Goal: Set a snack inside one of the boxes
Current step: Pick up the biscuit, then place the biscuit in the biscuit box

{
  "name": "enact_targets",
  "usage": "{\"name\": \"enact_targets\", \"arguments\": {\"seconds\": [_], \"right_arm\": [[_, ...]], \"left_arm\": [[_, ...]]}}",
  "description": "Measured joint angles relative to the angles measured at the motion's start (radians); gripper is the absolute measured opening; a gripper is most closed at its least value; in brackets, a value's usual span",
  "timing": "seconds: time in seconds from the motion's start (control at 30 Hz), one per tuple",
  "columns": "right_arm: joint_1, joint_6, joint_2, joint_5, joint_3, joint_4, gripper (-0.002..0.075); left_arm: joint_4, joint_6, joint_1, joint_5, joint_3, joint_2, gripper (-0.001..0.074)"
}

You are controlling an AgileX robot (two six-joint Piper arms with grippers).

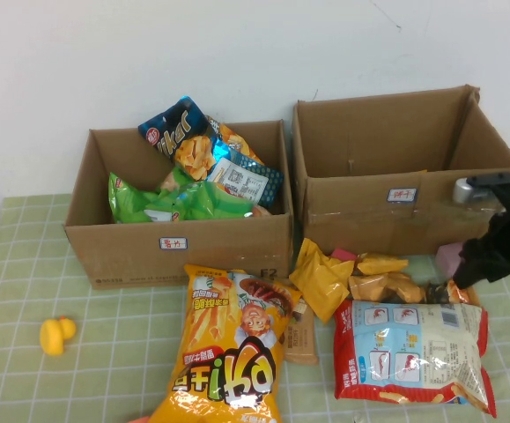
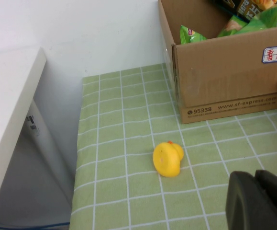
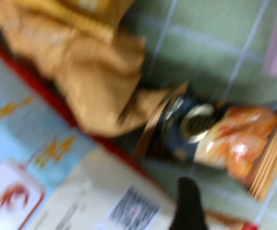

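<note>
Two boxes stand at the table's back: the left box (image 1: pixel 180 251) at eleven o'clock already holds green and blue bags, the right box (image 1: pixel 395 207) at one o'clock looks empty from here. Snacks lie loose in front, so this one's transfer is not done. The right gripper (image 1: pixel 501 242) hovers at three o'clock above a small dark-and-orange packet (image 3: pixel 219 139), holding nothing; how wide its jaws stand I cannot tell. The left gripper (image 2: pixel 260 201) sits parked near a yellow duck (image 2: pixel 168 158), grip unreadable.
</note>
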Motion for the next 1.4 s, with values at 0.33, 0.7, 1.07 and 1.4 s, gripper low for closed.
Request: {"name": "enact_targets", "arguments": {"seconds": [0.33, 0.7, 1.07, 1.4], "right_arm": [[0.0, -0.005, 0.06, -0.101, 0.0, 0.042, 0.0518], [0.0, -0.003, 0.124, -0.102, 0.0, 0.127, 0.0489], [0.0, 0.011, 0.061, 0.084, -0.006, 0.103, 0.0094], [0.0, -0.034, -0.272, 0.164, -0.006, 0.123, 0.0093]], "left_arm": [[0.0, 0.0, 0.0, 0.0, 0.0, 0.0, -0.0003], [0.0, 0.0, 0.0, 0.0, 0.0, 0.0, -0.0003], [0.0, 0.0, 0.0, 0.0, 0.0, 0.0, -0.0003], [0.0, 0.002, 0.0, 0.0, 0.0, 0.0, -0.0003]]}}
